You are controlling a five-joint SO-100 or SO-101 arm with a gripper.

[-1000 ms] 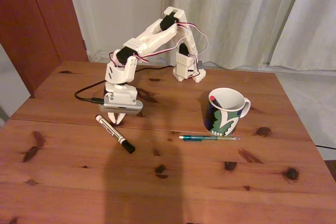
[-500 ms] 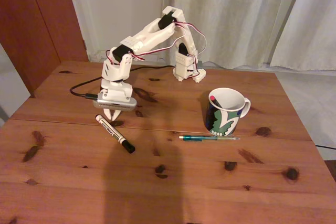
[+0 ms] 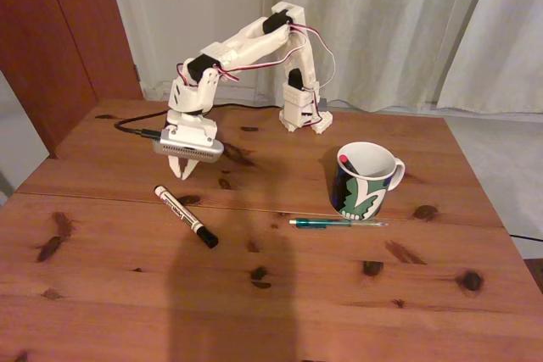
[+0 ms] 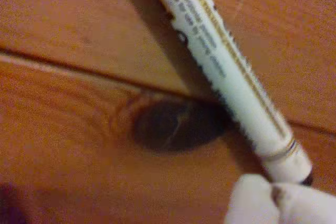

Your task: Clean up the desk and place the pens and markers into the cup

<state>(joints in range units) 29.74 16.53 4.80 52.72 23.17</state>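
- I am seeing the desk (image 3: 280, 294) filling the lower frame of the fixed view.
- The cup (image 3: 365, 180) is standing right of centre, a red-tipped pen (image 3: 344, 159) inside, a green pen (image 3: 338, 223) lying just before it.
- My gripper (image 3: 181, 171) is hovering at upper left, jaws slightly apart, holding nothing.
- The white marker (image 3: 185, 215) is lying below it.

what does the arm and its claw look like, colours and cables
The arm is white printed plastic with black servo blocks at its joints. Red, white and dark wires loop along it, and a black cable runs from the wrist across the desk. The claw has pale pointed fingers under a grey housing.
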